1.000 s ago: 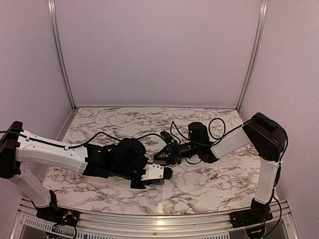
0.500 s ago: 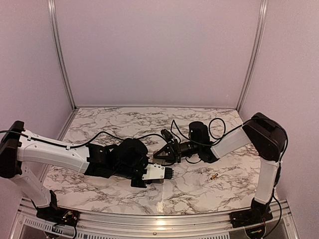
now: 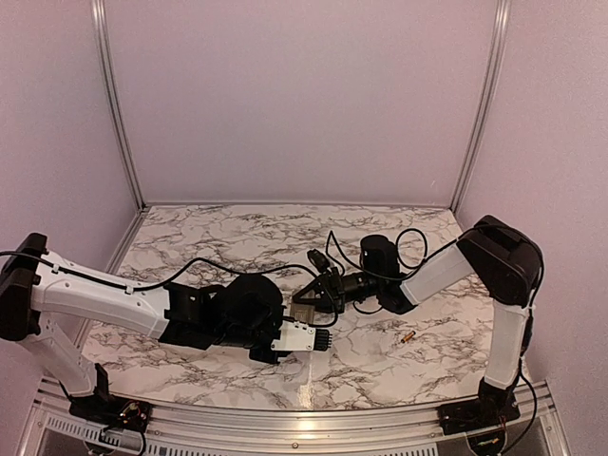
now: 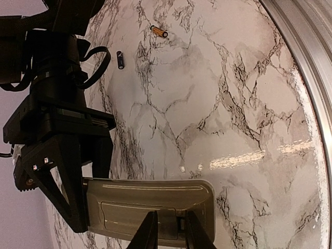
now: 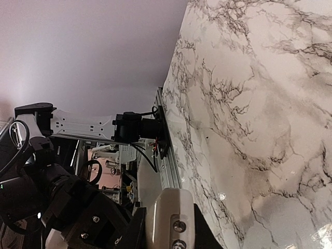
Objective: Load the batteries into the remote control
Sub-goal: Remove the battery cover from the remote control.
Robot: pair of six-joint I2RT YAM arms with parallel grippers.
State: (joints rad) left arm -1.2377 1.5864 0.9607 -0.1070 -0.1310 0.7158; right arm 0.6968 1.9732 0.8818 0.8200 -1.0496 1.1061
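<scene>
Two arms meet over a white, grey-veined marble-patterned bench [image 3: 190,237]. The small slim white rectangular remote control [image 4: 150,199] is between the two hands, a little in front of mid-bench.

Its greyish back faces the left wrist camera. Its white face with dark round buttons faces the right wrist camera. In the left wrist view its long axis runs straight across. One short end sits at the right hand [image 5: 168,228], and the other points toward the aluminium rail [image 4: 306,78] along the bench's near edge.

The left hand [image 4: 174,234] has its two dark fingers drawn close together, their tips over the back of the remote control at the battery compartment. The right hand straddles the far short end across its width. Its fingers lie against both long edges, apparently clamping it.

A shallow rectangular outline on the grey back marks the battery compartment. Its inside cannot be seen.

Both cells lie loose on the bench, well apart from the remote control and near each other, beside the right arm's black cable [image 4: 98,65]. In that view the tiny gold-coloured battery [image 4: 159,31] lies on a slant, and the tiny blackish battery [image 4: 120,59] points roughly up and down. Any printing on them is too small to read.
</scene>
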